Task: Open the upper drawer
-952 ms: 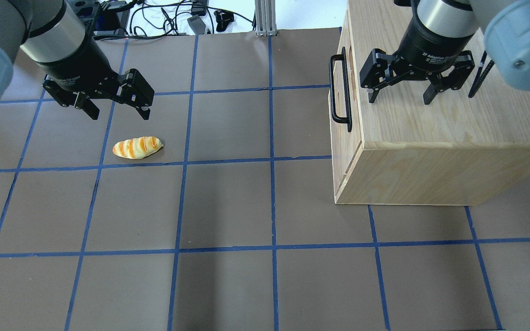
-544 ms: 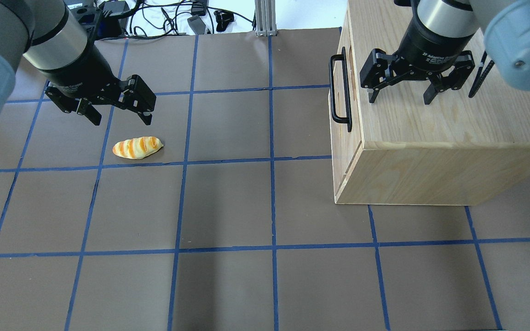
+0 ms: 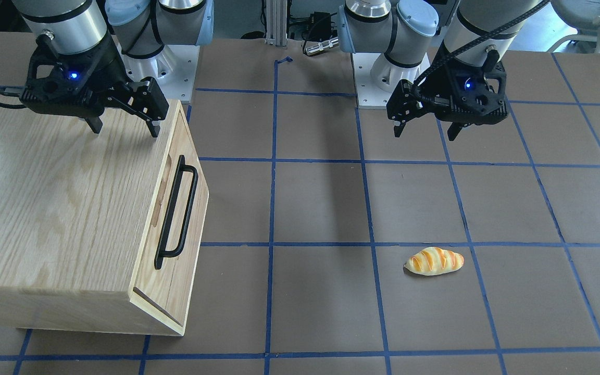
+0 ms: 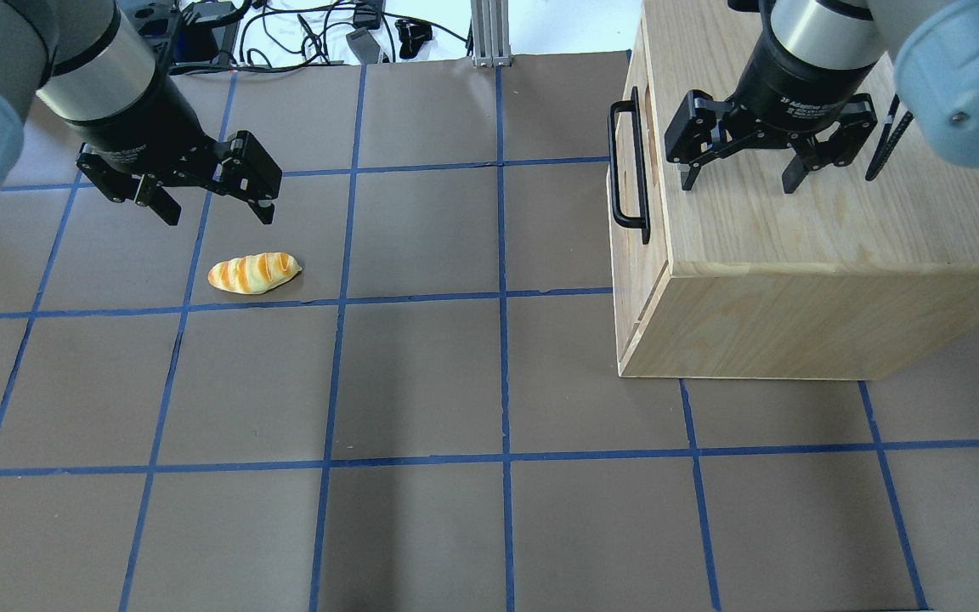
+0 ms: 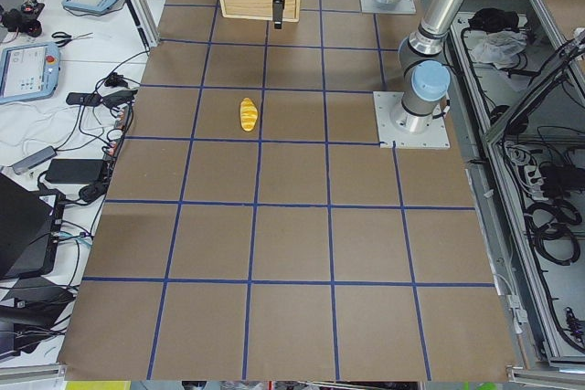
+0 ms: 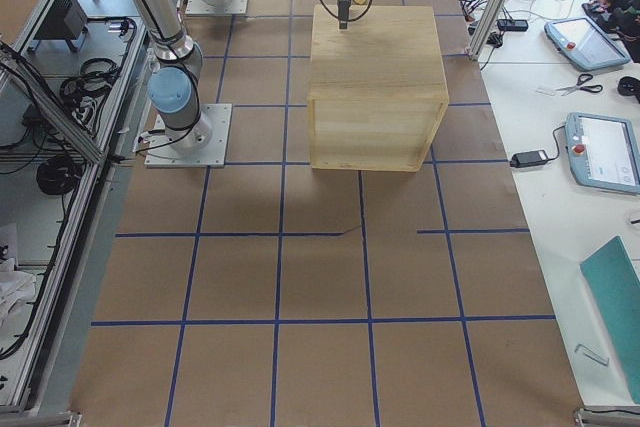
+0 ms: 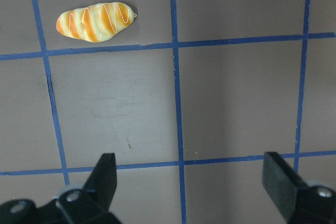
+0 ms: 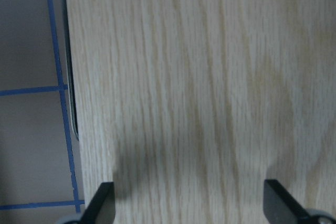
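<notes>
The right gripper (image 3: 123,130) is hovering over the big oak-grain wooden cabinet (image 3: 60,208), fingers spread wide and holding nothing. The shallow light-wood upper drawer (image 3: 164,208) with the black bar handle is sitting shut in its front. The left gripper (image 3: 425,135) is hanging, fingers also apart, near a striped orange bread roll (image 3: 434,261).

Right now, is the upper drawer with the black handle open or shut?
Shut: the light-wood upper drawer lies flush with the oak-grain cabinet; nothing holds its black bar handle.
</notes>
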Controlling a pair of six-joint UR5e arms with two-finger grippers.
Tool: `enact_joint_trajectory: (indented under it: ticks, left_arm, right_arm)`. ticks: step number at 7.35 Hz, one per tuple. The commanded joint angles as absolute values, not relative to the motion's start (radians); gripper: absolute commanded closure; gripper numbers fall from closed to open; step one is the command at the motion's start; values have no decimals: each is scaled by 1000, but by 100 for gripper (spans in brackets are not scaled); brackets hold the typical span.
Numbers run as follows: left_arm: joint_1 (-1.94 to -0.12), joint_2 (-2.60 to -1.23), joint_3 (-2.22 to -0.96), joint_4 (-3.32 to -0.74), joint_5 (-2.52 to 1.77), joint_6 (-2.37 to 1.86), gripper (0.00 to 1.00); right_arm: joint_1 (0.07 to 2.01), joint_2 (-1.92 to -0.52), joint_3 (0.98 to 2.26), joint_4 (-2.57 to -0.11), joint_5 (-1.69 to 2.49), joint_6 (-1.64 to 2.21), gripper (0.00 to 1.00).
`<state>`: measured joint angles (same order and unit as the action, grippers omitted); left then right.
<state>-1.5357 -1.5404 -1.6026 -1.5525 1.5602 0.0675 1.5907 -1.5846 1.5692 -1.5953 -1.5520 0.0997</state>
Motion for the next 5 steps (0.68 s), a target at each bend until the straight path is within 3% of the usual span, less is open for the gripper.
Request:
enact_joint_trajectory:
  ticks: [1,5]
  left_arm:
    - [-1523,-1566,-1603,-1543,1548,63,0]
    - [-1648,-1643,-1605,-1300,1546,-144,0]
  right_arm:
    - [1591,-1585,1569,-1595,-1552,100,0]
    - [1591,-1585,1569,-1595,-1552,100,0]
